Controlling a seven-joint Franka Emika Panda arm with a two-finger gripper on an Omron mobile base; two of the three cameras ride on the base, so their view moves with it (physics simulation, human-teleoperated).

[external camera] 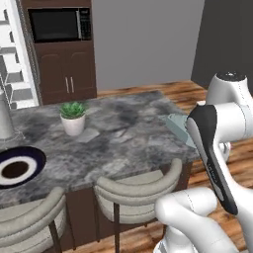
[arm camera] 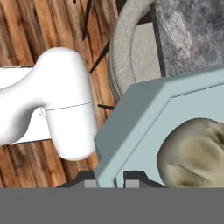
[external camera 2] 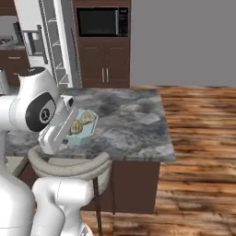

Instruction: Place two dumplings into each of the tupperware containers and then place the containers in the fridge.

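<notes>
The narrow gripper (arm camera: 109,177) pinches the rim of a pale blue-teal plastic tub (external camera 2: 83,126) holding two beige dumplings (external camera 2: 81,122); the fridge trip remains.

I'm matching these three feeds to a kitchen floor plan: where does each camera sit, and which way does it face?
Left base view: behind the arm, left side, facing forward and down over the marble counter, potted plant and stools; white arm at lower right.
Right base view: behind, right side, facing the same counter; arm at lower left, beside the blue container holding dumplings.
Hand view: on the hand, looking along the gripper, shut on the container's rim.
Both base views share counter, microwave and container.
</notes>
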